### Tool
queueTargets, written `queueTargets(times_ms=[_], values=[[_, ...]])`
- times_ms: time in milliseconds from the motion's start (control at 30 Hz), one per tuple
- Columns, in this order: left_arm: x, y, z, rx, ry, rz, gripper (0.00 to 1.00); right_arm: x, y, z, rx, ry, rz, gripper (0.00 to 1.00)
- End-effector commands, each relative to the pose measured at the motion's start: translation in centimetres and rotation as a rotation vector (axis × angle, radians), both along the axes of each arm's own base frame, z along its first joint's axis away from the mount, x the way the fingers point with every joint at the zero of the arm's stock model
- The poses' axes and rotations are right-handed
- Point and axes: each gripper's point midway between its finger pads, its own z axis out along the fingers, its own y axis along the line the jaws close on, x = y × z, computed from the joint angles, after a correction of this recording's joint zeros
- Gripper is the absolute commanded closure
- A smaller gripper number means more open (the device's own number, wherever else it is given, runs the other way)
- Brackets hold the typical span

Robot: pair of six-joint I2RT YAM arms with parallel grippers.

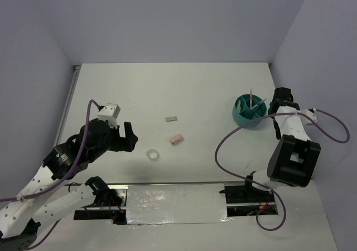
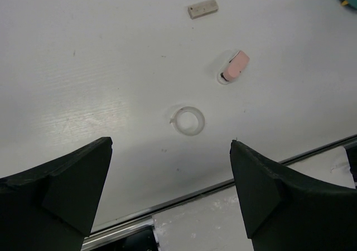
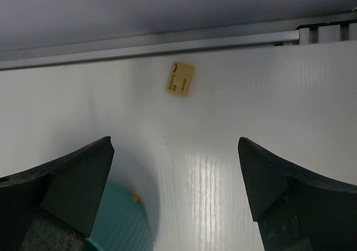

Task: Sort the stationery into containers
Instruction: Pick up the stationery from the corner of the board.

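Left gripper [image 2: 170,144] gapes wide, holding nothing. One clear tape ring [image 2: 188,120] lies just ahead at 12 o'clock, one pink mini stapler at 1 and one grey block [image 2: 202,9] beyond. All three lie apart, away from the table [image 1: 111,89] edges. Right gripper [image 3: 175,142], also spread and bare, hangs just beside the one teal organiser [image 1: 249,110]. It stands at the table's 3 o'clock near the right edge, one pink pen [image 1: 251,97] upright inside.

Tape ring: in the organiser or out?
Out. The tape ring lies flat on the table, well apart from the teal organiser.
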Motion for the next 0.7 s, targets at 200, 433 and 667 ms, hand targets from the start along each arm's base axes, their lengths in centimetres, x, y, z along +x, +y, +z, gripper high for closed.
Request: queueTargets(times_ms=[200, 433, 667], values=[[-0.5, 0.0, 1.9, -0.065, -0.081, -0.029, 0.01, 0.8, -4.4, -2.6, -0.079, 0.153, -0.016, 0.00], [-0.5, -0.1, 1.8, -0.063, -0.078, -0.036, 0.01, 2.5, -5.5, -4.9, 0.032, 0.205, 0.092, 0.00], [-1.0, -0.4, 2.3, -0.086, -0.097, -0.064, 0.01, 2.9, -5.6, -6.6, 0.106, 0.266, 0.125, 0.00]])
